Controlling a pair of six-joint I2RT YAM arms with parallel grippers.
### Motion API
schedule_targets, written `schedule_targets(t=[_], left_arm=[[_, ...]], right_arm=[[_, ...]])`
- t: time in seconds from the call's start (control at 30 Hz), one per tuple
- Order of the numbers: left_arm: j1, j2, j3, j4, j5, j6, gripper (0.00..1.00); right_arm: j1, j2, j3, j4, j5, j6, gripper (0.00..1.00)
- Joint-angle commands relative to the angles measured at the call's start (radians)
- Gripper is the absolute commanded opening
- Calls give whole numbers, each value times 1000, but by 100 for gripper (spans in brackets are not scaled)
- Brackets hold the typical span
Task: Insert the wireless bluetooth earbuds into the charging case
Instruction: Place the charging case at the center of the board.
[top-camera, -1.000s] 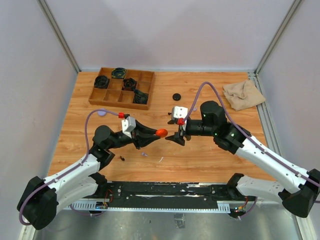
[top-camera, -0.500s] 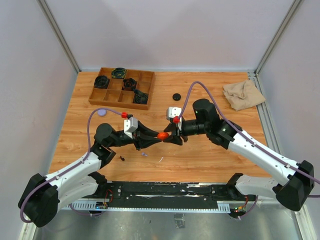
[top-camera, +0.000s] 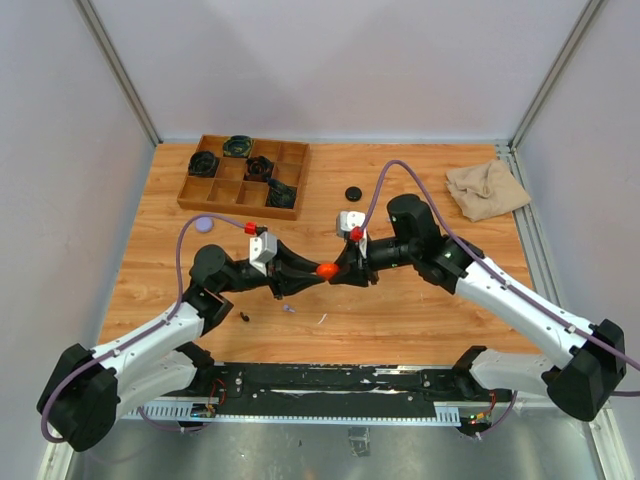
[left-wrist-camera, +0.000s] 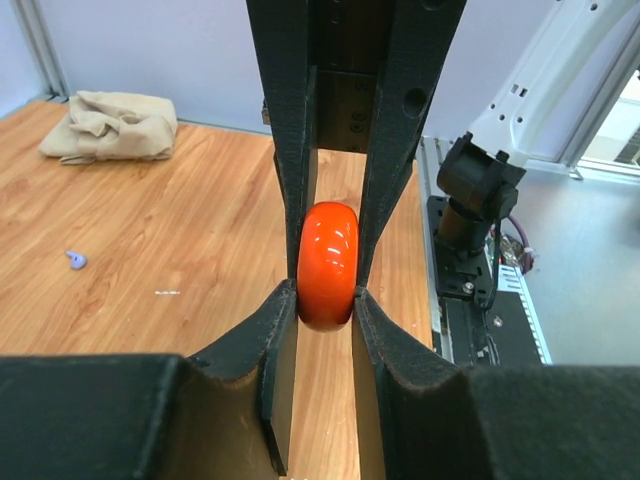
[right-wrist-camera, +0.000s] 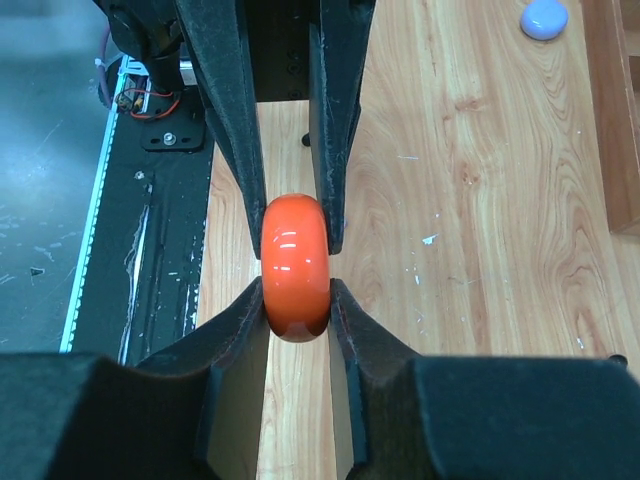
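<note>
A round orange-red charging case (top-camera: 325, 270) is closed and held above the table between both grippers. My left gripper (top-camera: 316, 271) is shut on its near edge in the left wrist view (left-wrist-camera: 327, 296), where the case (left-wrist-camera: 328, 258) stands edge-on. My right gripper (top-camera: 337, 269) is shut on the opposite edge (right-wrist-camera: 296, 292) of the case (right-wrist-camera: 295, 258). A tiny lavender earbud (top-camera: 288, 310) and a tiny black earbud (top-camera: 245, 317) lie on the wood below the left arm. Another lavender one shows in the left wrist view (left-wrist-camera: 75, 260). No orange-red earbud is in view.
A wooden compartment tray (top-camera: 213, 193) with black items stands at the back left. A lavender round case (top-camera: 205, 224) lies in front of it and a black round case (top-camera: 353, 193) lies at mid back. A beige cloth (top-camera: 487, 188) lies at the back right.
My right gripper has moved left to the orange-red case and closed on it opposite my left gripper. The left gripper kept hold of the case and shifted slightly.
</note>
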Motion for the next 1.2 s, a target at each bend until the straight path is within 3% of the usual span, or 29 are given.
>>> schedule_targets(t=[0.0,0.17,0.27,0.6,0.87,1.17], left_arm=[[1,2,15,15,-35,-11,32],[1,-27,12,-44,-184,-31,58],[1,-54,24,-120,-290,-55,66],[1,-15,266,-754,-838,-135,82],[56,18,393,-998,-883,-191,93],[285,60,488,-1169,-858,-147,95]], right_arm=[[-55,-30,1,0,-33,61,7],[-145,-66,-61,42,-34,187,5],[-208,-98,-125,77,2,279,5],[-460,-148,-333,90,215,550,5],[-663,-129,-443,103,247,643,6],[-866,1,-453,164,217,691,10]])
